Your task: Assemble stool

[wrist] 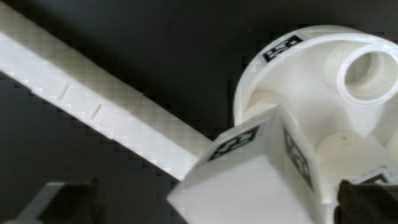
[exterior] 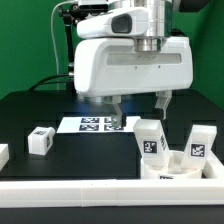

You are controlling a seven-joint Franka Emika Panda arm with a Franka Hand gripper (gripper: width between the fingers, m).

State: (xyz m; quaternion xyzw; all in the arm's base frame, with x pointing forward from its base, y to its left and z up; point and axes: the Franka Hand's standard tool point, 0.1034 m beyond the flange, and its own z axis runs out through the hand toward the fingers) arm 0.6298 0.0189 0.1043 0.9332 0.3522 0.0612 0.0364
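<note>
- Gripper [exterior: 139, 105] hangs under the big white wrist housing, above the table [exterior: 30, 110]; fingers [exterior: 115, 108] spread wide, nothing between them, touching nothing
- seat disc [exterior: 176, 172] sits on the table at the exterior view's lower right, just behind the border rail [exterior: 90, 190]
- two legs stand upright on the seat disc: left leg [exterior: 152, 139] and right leg [exterior: 198, 143], each showing a black-and-white tag toward the camera, with a gap between them
- cannot tell whether either leg is fully seated in the disc
- in the exterior view the gripper finger on the right appears just above the left leg's top, apart from it
- loose leg [exterior: 40, 141] lies on the table at the exterior view's left, tag visible, well apart from the seat disc
- another white piece [exterior: 3, 155] shows at the exterior view's left edge, cut off, so cannot tell what it is
- marker board [exterior: 99, 124] lies flat on the table beneath the gripper, behind the stool parts
- wrist view: seat disc [wrist: 320, 95] seen from above, round with a hole near one side and a tag on its rim
- wrist view: a leg block [wrist: 258, 175] fills the foreground against the disc, tag on its side; which leg, cannot tell
- wrist view: border rail [wrist: 89, 95] runs diagonally just beside the disc
</note>
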